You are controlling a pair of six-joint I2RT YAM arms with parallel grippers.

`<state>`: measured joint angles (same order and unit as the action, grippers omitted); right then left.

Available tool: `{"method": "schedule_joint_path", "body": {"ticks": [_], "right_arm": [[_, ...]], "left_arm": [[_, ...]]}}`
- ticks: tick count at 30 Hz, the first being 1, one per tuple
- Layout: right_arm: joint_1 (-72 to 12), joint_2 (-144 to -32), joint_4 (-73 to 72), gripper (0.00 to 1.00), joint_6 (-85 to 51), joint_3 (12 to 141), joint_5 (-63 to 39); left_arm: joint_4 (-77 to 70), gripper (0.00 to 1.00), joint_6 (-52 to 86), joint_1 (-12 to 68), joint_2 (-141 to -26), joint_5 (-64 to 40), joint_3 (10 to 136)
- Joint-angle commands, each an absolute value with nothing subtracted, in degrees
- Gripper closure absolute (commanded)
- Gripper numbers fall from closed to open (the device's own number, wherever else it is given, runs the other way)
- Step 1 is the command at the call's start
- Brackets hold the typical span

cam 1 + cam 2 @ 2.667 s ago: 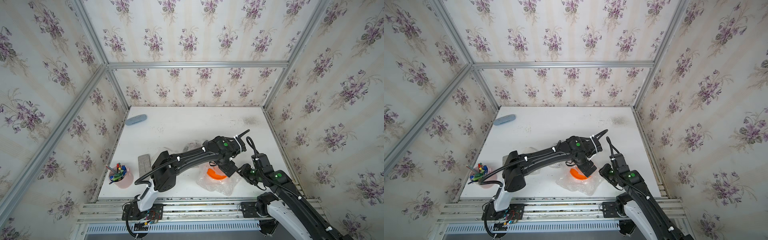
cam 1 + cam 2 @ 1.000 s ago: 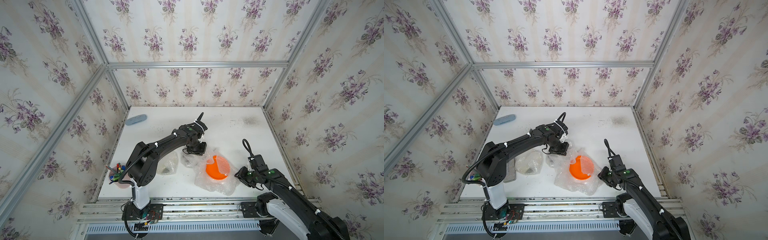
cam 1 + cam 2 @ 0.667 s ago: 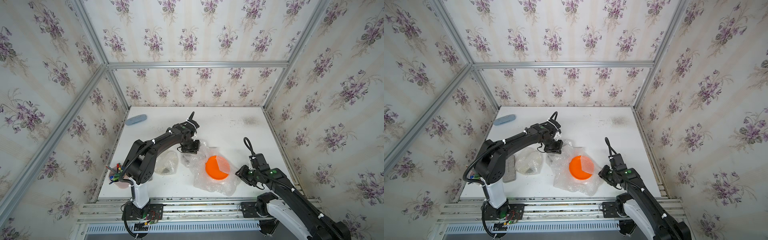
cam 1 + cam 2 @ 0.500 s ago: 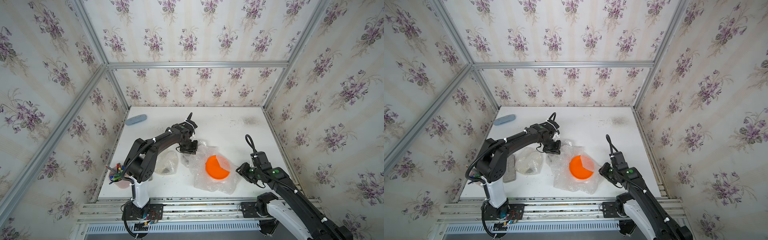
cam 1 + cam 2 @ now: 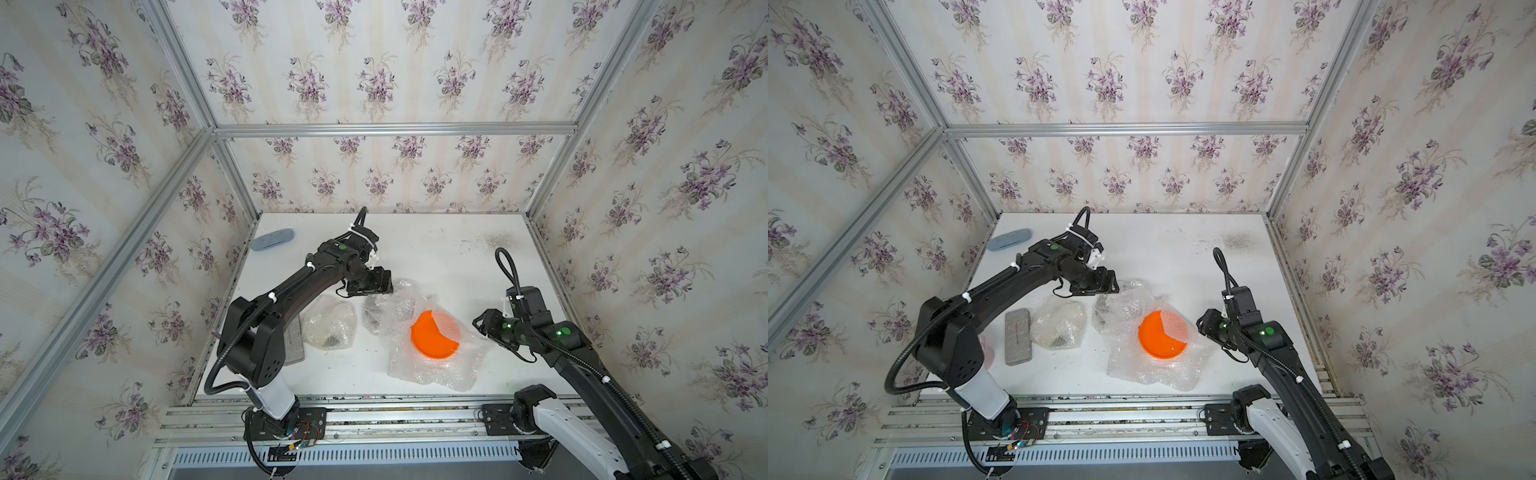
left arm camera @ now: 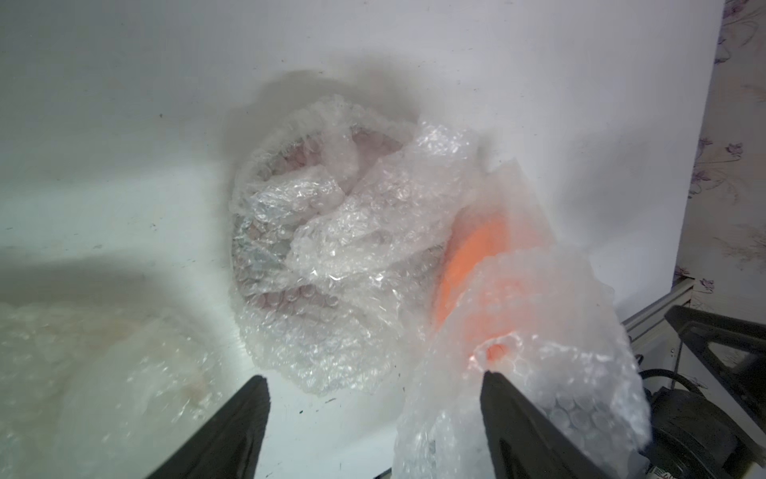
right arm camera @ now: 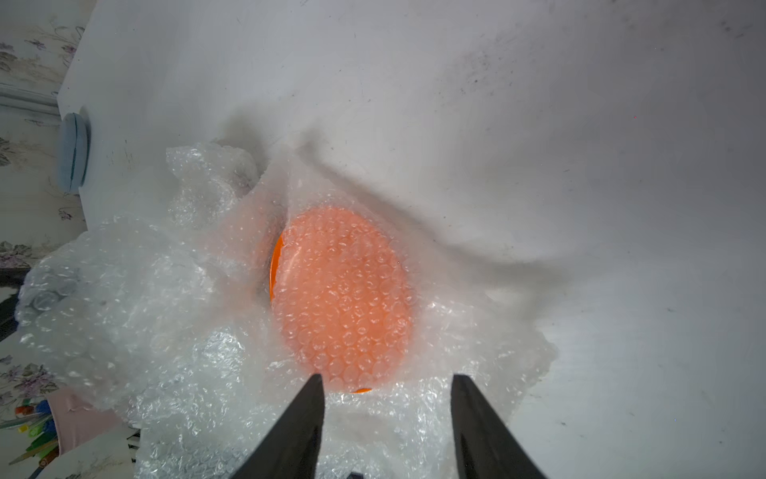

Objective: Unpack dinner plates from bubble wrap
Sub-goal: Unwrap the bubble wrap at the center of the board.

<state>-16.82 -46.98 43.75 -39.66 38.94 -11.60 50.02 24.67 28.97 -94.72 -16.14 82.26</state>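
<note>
Left gripper (image 5: 370, 283) hangs low over the white table (image 5: 449, 249), just below centre in both top views. Its two black fingers are spread wide apart and grip nothing. In the left wrist view a loose fold of the bubble wrap sheet (image 6: 518, 373) leans against one finger.

Right gripper (image 5: 478, 323) sits at centre right, clear of the table. Its fingers are also parted with nothing between them, and they point toward the orange plate (image 5: 430, 340).

That plate lies flat, a little right of centre, on the opened sheet, which spreads around it toward the table's lower edge. A corner of the sheet is folded over the plate's upper right part, and most of the orange is bare.

A wrapped bundle (image 5: 384, 309) touches the sheet's upper left edge, just below the left gripper. A second wrapped bundle (image 5: 330, 322) lies to its left, apart from it. I cannot make out what either one holds.

Further left lies a grey flat block (image 5: 1018, 336). A pale blue oval object (image 5: 272, 240) rests in the table's upper left corner.
</note>
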Motion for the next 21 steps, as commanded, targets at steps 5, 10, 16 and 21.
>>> {"method": "schedule_joint_path", "body": {"ticks": [5,10,16,21], "right_arm": [[-16.79,-47.79,44.92,0.48,-34.30,41.59,-15.24],[-16.79,-49.44,39.53,0.50,-34.87,39.49,-19.70],[-16.79,-48.24,36.35,0.57,-36.93,37.09,-22.22],[-18.06,-46.60,32.13,0.65,-40.20,33.92,-27.06]], "left_arm": [[57.66,0.13,28.57,35.85,-88.29,-14.67,86.45],[54.99,0.13,34.44,47.77,-94.19,-14.60,89.66],[46.91,0.13,38.25,50.55,-96.93,-15.65,82.42],[46.89,0.14,35.95,49.64,-96.89,-12.63,77.59]]}}
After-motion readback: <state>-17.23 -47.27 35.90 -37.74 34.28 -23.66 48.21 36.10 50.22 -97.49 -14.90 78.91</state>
